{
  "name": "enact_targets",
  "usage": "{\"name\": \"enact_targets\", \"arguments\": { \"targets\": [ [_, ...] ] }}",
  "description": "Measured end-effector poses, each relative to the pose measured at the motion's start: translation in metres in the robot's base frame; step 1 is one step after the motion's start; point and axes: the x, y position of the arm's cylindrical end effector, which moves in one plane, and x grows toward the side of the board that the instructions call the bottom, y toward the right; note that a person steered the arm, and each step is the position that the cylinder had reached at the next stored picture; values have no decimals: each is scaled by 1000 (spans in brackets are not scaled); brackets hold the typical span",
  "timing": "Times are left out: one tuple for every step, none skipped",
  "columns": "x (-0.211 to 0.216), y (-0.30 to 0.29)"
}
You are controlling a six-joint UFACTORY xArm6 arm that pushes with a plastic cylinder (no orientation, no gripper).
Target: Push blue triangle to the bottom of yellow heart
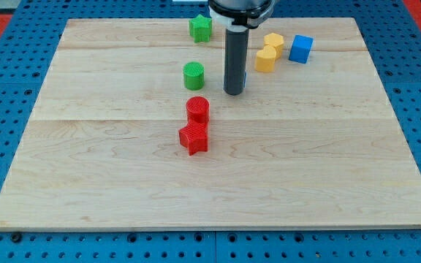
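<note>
the end effector, a bare rod with nothing to open or clamp, is set with its tip (233, 93) against the blue triangle (244, 79), mostly hidden behind it on the counter (123, 183). the yellow heart (265, 60), judged the nearer yellow block, lies just to the view's right; the approach step is judged in hand, and a short rightward push is called for.

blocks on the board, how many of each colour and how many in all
green: 2, star and cylinder
red: 2, cylinder and star
yellow: 2, and
blue: 1 cube, plus a blue sliver mostly hidden behind my tip
total: 7 clearly seen
</note>
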Motion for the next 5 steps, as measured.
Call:
{"name": "enact_targets", "arguments": {
  "targets": [
    [4, -52],
    [-7, -60],
    [-15, -22],
    [-15, 24],
    [-15, 73]
  ]
}}
